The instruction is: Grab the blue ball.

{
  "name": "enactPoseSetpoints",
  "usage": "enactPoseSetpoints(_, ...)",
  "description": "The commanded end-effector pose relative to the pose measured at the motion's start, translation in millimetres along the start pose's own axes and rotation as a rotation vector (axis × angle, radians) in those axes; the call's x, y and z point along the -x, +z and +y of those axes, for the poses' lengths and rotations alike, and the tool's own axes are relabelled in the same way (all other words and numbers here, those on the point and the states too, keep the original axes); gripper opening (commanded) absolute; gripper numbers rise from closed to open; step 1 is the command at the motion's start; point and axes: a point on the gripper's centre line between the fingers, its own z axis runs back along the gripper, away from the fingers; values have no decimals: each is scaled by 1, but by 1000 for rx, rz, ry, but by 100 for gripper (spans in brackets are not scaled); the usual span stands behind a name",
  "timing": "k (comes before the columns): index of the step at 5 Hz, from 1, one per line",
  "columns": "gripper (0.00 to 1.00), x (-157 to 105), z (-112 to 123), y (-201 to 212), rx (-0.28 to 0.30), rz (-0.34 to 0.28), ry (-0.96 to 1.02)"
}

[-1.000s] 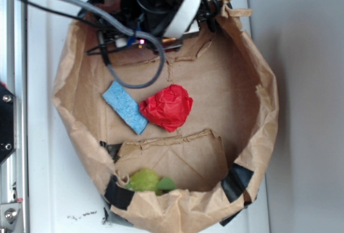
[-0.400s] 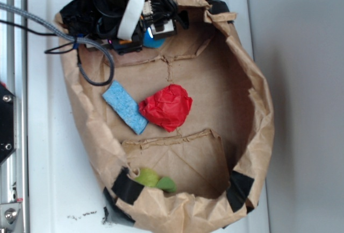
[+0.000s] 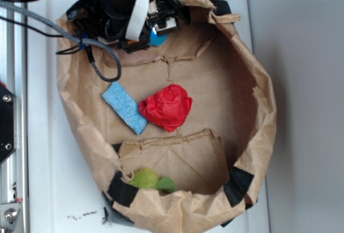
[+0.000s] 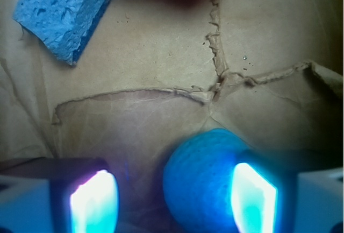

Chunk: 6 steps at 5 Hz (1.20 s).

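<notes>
Seen from outside, the gripper (image 3: 156, 28) is lowered at the far rim of a brown paper bag (image 3: 258, 114), with the blue ball (image 3: 158, 39) peeking out beneath it. At the wrist, the jaws are seen spread apart, the round ball (image 4: 207, 182), without any long axis, set against the right finger (image 4: 252, 200) and clear of the left.

Blue ball (image 4: 201, 182) between spread tool (image 4: 174, 200) fingers — ungripped.

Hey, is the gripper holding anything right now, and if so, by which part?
Nothing is clamped yet. The gripper is open around the blue ball, which touches one finger; a gap remains at the other.
</notes>
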Motion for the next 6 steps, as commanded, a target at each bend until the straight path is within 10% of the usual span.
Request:
enactPoseSetpoints(1,0,-15,6,-2,-20,17,21)
enactPoseSetpoints(6,0,-31,29,28,41,-46,74)
